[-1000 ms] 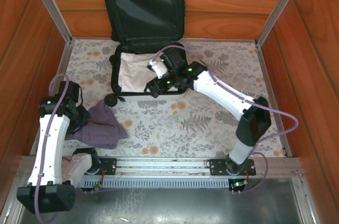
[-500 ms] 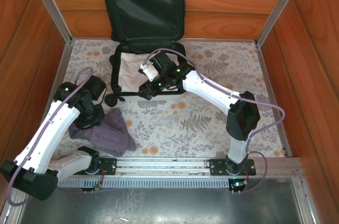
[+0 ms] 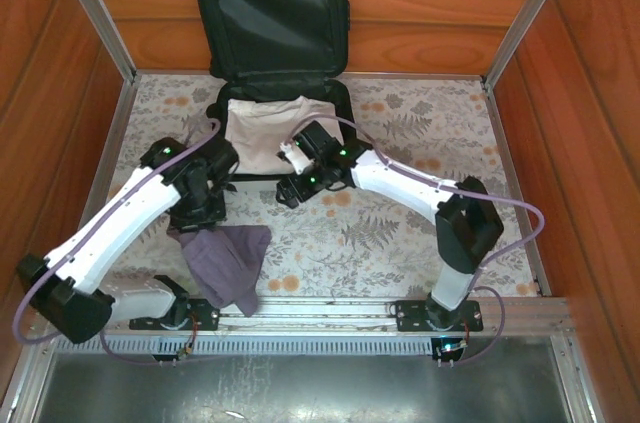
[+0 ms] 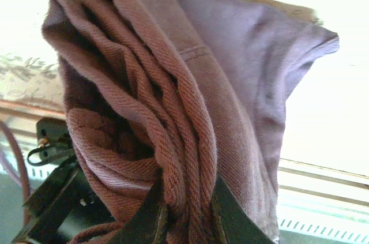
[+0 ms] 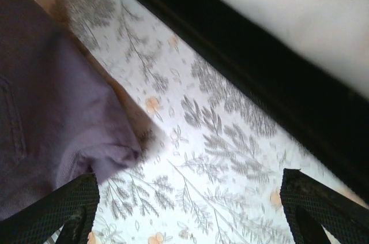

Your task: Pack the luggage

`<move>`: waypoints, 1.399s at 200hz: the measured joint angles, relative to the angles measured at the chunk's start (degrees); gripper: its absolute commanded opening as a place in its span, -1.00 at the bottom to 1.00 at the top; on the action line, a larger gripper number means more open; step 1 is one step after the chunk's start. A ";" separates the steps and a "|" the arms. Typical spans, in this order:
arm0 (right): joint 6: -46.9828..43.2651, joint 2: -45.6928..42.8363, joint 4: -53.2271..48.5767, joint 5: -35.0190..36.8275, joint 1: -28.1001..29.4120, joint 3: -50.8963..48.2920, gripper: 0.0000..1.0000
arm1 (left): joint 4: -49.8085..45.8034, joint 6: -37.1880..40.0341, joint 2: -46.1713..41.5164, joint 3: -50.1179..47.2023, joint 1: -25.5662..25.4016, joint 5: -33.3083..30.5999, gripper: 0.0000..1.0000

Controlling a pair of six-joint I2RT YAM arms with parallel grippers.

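The luggage [image 3: 270, 18] lies open at the back of the table, its black-lined lid leaning on the wall. A pale beige garment [image 3: 270, 123] lies flat in its lower half. My left gripper [image 3: 207, 211] hangs just in front of the case's left corner, shut on a purple garment [image 3: 228, 261] that droops to the table. In the left wrist view the bunched purple garment [image 4: 173, 94] is pinched in that gripper [image 4: 187, 218]. My right gripper [image 3: 285, 191] stands open and holding nothing over the cloth at the case's front edge. The right wrist view shows its fingers [image 5: 63, 209] spread wide.
A floral tablecloth [image 3: 400, 233] covers the table, with wooden walls on three sides. In the right wrist view the luggage's black front rim [image 5: 259, 65] crosses the top, the beige garment [image 5: 300, 13] lies behind it, and the purple garment [image 5: 40, 94] is at the left.
My left arm swung from the left side toward the case, lifting the purple garment along. My right gripper drew back out of the case to its front edge; the beige garment now lies flat.
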 measured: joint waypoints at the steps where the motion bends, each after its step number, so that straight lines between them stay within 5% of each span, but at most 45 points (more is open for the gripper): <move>1: 0.11 -0.15 0.11 0.04 0.00 -0.22 0.75 | 0.13 0.00 0.28 0.22 -0.20 0.00 -1.00; 54: 6.93 -13.38 4.28 5.88 0.00 -13.66 0.76 | 4.00 0.15 10.60 11.58 -7.28 0.48 -1.00; 130: 9.57 -28.63 1.33 21.81 -0.04 -19.39 0.80 | 11.87 0.48 19.82 23.32 -13.35 5.14 -1.00; 196: 10.80 -28.79 -0.83 21.29 -0.46 -24.44 0.88 | 18.08 -2.97 9.84 -1.09 -14.12 7.41 -1.00; 230: 10.25 -21.84 1.38 15.67 -0.48 -24.24 0.89 | 18.05 -4.81 1.05 -10.36 -12.68 7.08 -1.00; 280: 9.16 -8.02 4.11 7.43 -0.31 -17.73 0.98 | 19.85 -4.68 0.17 -17.49 -8.37 7.10 -1.00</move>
